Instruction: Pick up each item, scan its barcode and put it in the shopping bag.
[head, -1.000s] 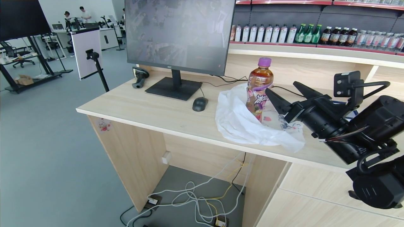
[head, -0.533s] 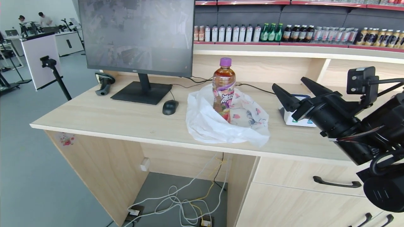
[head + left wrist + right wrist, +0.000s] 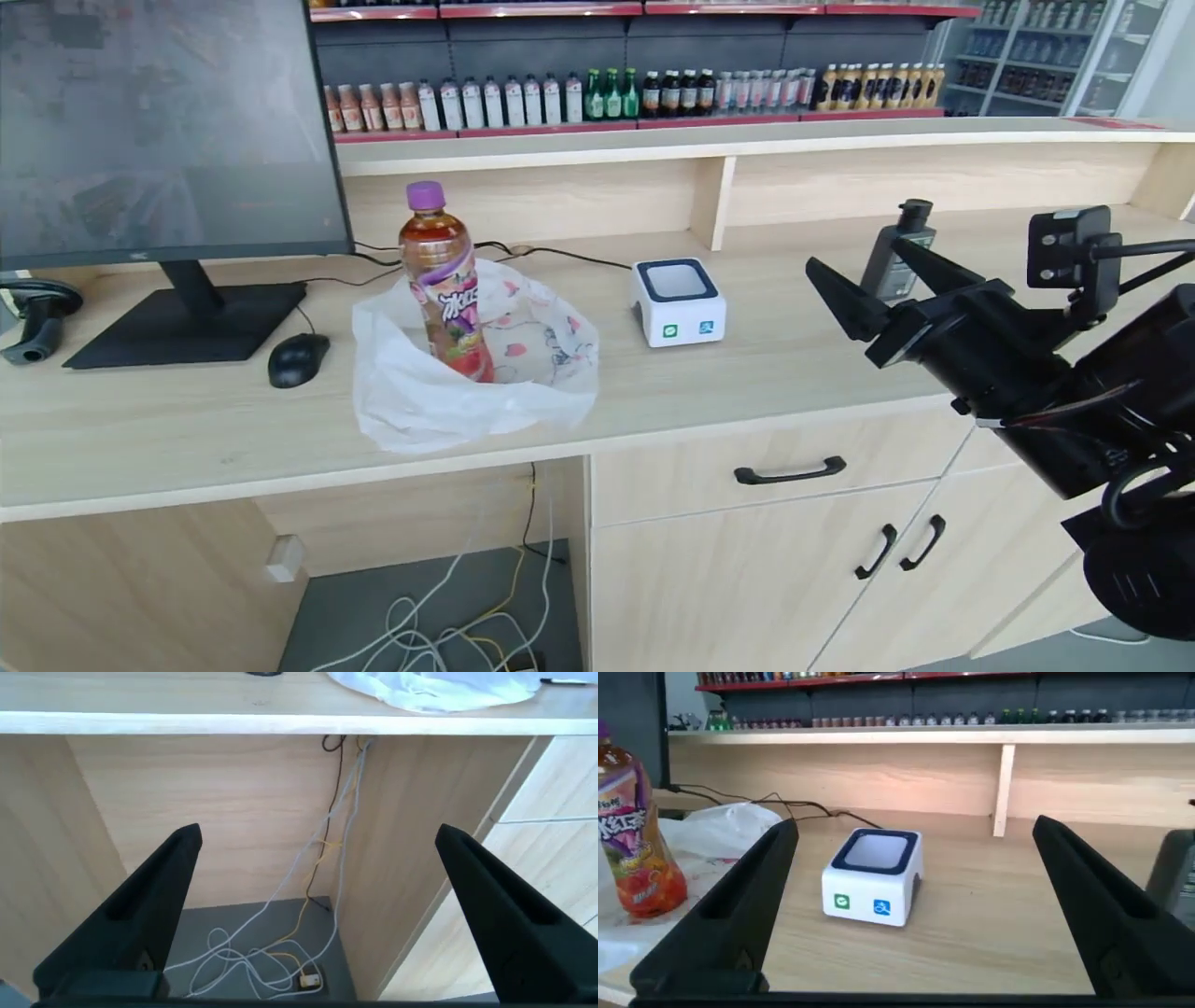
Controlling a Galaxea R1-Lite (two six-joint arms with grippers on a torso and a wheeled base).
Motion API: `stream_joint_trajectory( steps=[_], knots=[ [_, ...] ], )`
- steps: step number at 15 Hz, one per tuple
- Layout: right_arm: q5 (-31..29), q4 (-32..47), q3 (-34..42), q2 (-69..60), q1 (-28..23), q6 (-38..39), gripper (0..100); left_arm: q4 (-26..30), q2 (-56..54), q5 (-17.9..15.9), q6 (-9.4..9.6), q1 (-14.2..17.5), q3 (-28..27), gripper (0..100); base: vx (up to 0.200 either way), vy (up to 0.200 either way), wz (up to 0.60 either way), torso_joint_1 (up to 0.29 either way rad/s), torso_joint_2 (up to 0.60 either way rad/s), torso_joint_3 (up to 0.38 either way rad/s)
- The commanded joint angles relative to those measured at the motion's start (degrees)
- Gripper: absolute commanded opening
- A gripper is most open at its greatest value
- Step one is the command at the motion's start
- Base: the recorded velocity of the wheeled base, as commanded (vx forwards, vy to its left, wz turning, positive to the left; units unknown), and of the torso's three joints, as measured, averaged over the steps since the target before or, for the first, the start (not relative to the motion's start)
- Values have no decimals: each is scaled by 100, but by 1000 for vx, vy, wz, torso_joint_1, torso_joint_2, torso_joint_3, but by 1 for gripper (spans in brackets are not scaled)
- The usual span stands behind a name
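A tea bottle (image 3: 443, 280) with a purple cap stands upright inside the white shopping bag (image 3: 448, 411) on the wooden counter (image 3: 766, 373). To its right sits a white box scanner (image 3: 679, 301), and farther right a dark pump bottle (image 3: 898, 254). My right gripper (image 3: 854, 257) hangs open and empty in front of the counter, near the dark bottle. Its wrist view has the scanner (image 3: 873, 877) between the open fingers (image 3: 738, 915), the tea bottle (image 3: 635, 840) and the bag (image 3: 719, 826) to one side. My left gripper (image 3: 318, 835) is open, low, facing the space under the counter.
A monitor (image 3: 140, 121), a mouse (image 3: 299, 359) and a handheld scanner (image 3: 33, 317) sit on the counter's left. Shelves of bottles (image 3: 607, 93) line the back wall. Drawer and cupboard handles (image 3: 789, 471) are below the counter; cables (image 3: 280, 952) lie on the floor beneath.
The head camera has swung to the right, so the whole scene slid left. The box scanner and the dark pump bottle came into view. The right gripper stayed open.
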State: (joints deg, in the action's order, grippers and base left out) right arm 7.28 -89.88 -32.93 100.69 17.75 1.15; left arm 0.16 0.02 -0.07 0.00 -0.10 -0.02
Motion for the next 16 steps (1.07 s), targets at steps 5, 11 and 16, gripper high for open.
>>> stream_joint_trajectory(
  steps=[5, 11, 16],
  knots=[
    [2, -12, 32, -32, 0, 0, 100, 2, -2, 7, -9, 1, -6, 100, 0, -200, 0, 4, 2, 2],
    [2, -12, 50, -67, 0, 0, 100, 2, -2, -1, -9, 1, -6, 100, 0, -200, 0, 2, 1, 2],
    [2, -12, 58, -59, 36, 0, 100, 2, -2, 7, -9, 1, 2, 100, 0, -200, 0, 0, 1, 3]
  ],
)
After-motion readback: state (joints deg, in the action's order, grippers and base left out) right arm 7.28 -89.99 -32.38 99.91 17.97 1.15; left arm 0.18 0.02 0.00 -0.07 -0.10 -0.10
